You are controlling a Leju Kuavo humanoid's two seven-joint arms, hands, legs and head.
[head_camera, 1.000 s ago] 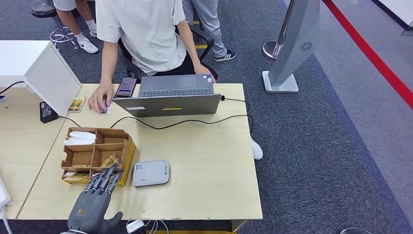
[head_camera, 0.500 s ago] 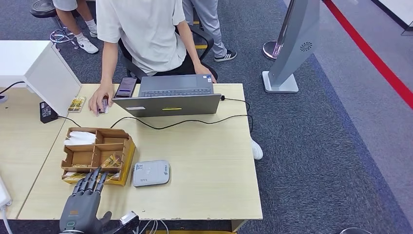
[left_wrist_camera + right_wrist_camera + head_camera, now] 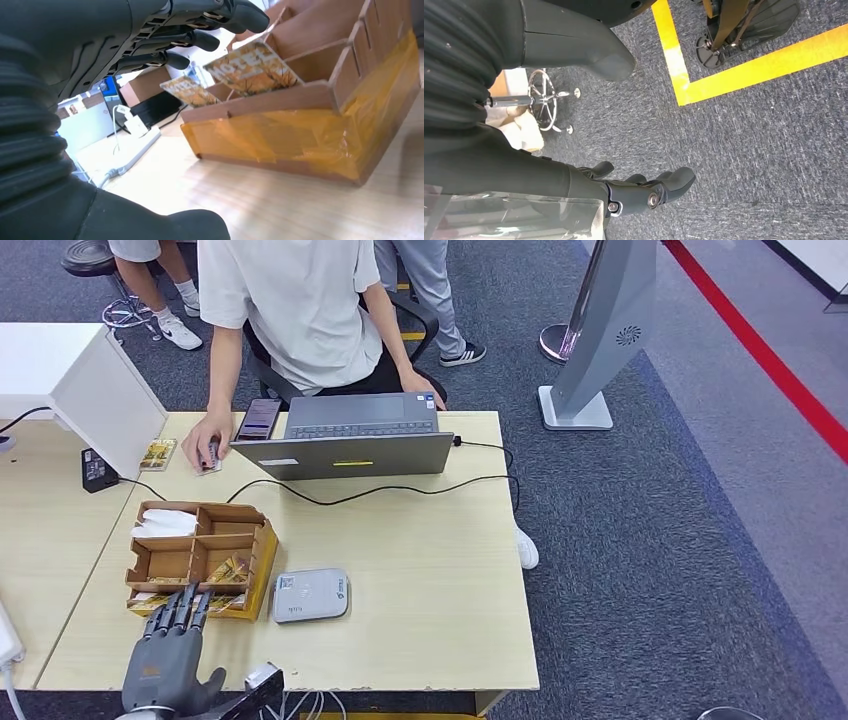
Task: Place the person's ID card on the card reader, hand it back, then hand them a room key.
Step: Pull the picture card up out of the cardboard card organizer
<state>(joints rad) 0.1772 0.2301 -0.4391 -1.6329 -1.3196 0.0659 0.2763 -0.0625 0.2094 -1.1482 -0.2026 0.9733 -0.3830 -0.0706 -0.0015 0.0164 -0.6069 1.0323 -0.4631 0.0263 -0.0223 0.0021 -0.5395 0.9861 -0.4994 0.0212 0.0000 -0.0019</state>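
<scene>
The left hand (image 3: 165,665), fingers (image 3: 200,37) spread and empty, hovers just short of the key cards (image 3: 252,65); closing could pinch two cards or nudge the box (image 3: 200,560) on the counter (image 3: 420,570).

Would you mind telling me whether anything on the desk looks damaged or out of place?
The brown card box looks patched: yellow tape wraps its front wall. Its hotel cards lean out tilted. Otherwise nothing stands out.

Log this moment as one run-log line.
left robot hand: open, empty, at organizer | right robot hand: hanging | card reader: bare
</scene>
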